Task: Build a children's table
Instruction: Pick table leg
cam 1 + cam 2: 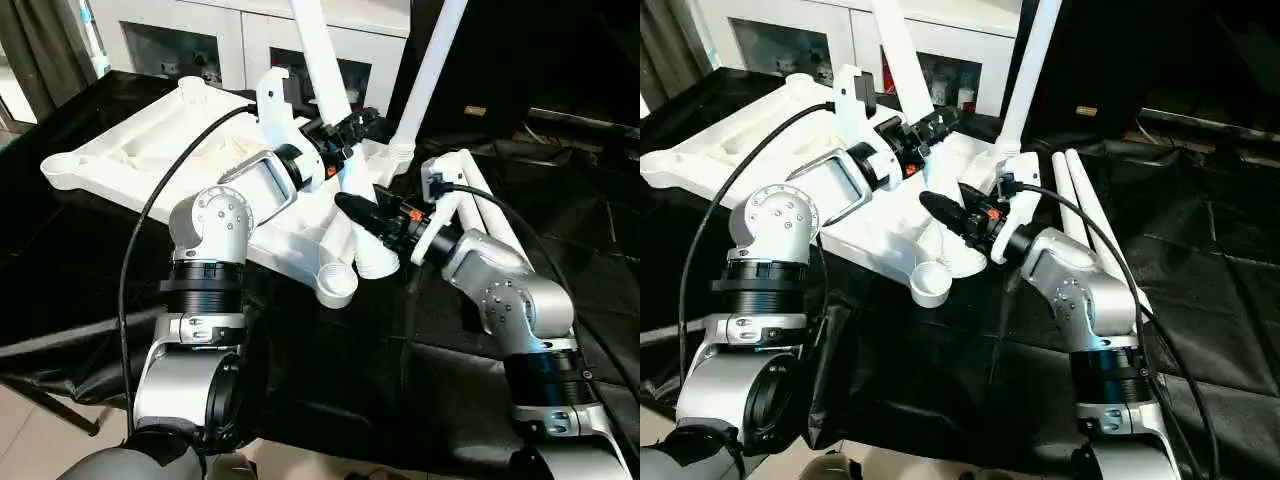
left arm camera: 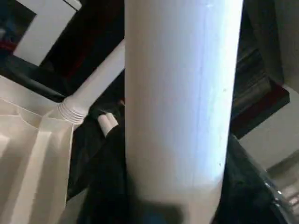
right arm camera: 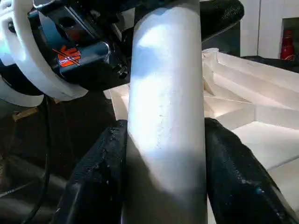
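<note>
The white tabletop [image 1: 130, 150] lies underside up and tilted on black cloth. One white leg [image 1: 430, 70] stands upright in its far corner socket. A second leg [image 1: 318, 50] rises at a slant from the near corner, its thick end beside an open round socket [image 1: 337, 285]; whether it is seated I cannot tell. My left gripper [image 1: 345, 130] is closing on this leg higher up, and the leg [image 2: 177, 93] runs between its fingers. My right gripper [image 1: 365, 212] is shut on the same leg lower down, with black fingers [image 3: 233, 172] pressed on both sides.
Two more white legs [image 1: 480, 195] lie side by side on the black cloth [image 1: 330, 370] to the right of the tabletop. A white glass-door cabinet [image 1: 200, 40] stands behind the work. The cloth's near edge drops to a light floor [image 1: 40, 440] at the left.
</note>
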Available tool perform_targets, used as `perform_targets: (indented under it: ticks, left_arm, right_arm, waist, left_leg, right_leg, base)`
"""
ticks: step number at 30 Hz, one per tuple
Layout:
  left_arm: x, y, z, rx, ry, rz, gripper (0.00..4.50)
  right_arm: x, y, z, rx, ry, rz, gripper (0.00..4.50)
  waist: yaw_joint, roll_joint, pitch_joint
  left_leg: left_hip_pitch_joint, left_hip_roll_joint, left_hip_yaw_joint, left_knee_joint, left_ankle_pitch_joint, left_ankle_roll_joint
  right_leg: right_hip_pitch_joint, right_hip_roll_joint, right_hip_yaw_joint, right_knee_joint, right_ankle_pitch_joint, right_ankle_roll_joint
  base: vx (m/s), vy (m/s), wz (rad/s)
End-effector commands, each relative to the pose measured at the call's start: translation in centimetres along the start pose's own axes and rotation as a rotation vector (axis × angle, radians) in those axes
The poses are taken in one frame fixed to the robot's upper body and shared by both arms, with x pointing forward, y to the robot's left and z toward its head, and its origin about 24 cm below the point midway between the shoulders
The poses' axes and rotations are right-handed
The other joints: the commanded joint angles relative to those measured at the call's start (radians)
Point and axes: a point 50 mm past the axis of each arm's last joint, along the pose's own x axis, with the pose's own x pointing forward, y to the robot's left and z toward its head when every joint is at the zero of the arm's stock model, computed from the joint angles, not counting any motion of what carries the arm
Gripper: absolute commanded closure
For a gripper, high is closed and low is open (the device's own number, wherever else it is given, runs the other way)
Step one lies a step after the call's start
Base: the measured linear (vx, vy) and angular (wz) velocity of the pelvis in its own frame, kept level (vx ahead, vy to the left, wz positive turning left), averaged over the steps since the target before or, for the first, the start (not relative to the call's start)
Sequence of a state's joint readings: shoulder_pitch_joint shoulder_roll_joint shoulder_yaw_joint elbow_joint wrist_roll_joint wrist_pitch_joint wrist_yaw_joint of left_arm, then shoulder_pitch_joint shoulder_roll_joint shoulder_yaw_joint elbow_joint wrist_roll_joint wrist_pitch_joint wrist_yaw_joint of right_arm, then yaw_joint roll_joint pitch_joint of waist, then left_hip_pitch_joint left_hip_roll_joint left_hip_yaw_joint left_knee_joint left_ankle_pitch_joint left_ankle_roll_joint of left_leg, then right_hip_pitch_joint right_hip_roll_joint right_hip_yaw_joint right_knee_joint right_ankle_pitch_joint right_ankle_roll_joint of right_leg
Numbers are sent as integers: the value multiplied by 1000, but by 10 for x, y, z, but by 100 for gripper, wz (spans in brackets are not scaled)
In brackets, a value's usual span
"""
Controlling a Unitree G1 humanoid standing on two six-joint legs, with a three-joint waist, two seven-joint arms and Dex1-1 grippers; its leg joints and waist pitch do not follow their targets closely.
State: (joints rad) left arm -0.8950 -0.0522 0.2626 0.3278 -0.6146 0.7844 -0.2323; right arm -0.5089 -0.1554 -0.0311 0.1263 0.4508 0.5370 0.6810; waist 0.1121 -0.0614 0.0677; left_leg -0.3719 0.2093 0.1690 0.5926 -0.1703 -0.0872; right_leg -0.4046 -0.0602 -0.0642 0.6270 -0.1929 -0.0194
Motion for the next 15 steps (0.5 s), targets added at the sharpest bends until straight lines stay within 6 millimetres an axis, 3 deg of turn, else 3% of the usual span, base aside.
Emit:
perform_targets:
  ticks: [1, 5, 6, 7, 11, 15]
  left_arm:
    - [2, -6, -1, 28, -1, -15, 259]
    - [0, -10, -1, 58, 5, -69, 266]
    - [0, -11, -1, 65, 6, -78, 266]
    - [-3, -14, -1, 112, 16, -134, 266]
    - [-10, -18, -1, 143, 47, -257, 266]
    - [-25, -24, 1, 197, 116, -471, 266]
  right_arm:
    - [1, -3, 2, -21, 7, -21, 264]
    - [2, -5, 0, 3, 17, -30, 264]
    - [2, -4, 0, 23, 14, -22, 208]
    - [1, -1, 1, 38, 19, 18, 194]
    - [-1, -3, -3, 55, 83, 34, 161]
    - [-15, 1, 2, 161, 114, 192, 152]
  waist:
    - [-1, -3, -78]
    - [-1, -5, -78]
    - [-1, -4, -78]
    - [0, -3, -78]
    - [-2, -2, -78]
    - [0, -5, -77]
  left_leg:
    - [7, 13, 2, -58, -87, 21]
    - [7, 12, 3, -57, -79, 23]
    - [8, 13, 3, -57, -81, 25]
    - [9, 13, 2, -58, -80, 25]
    - [11, 15, 3, -59, -79, 20]
    - [11, 14, 4, -60, -88, 23]
  right_leg:
    - [66, -68, 46, -73, -89, -158]
    - [67, -68, 47, -72, -81, -159]
    - [66, -68, 47, -73, -83, -161]
    - [66, -68, 47, -73, -85, -160]
    - [65, -68, 47, -69, -79, -170]
    - [68, -68, 48, -69, -95, -172]
  base:
    - [0, 0, 0]
    - [0, 0, 0]
    - [0, 0, 0]
    - [0, 0, 0]
    - [0, 0, 0]
    - [0, 0, 0]
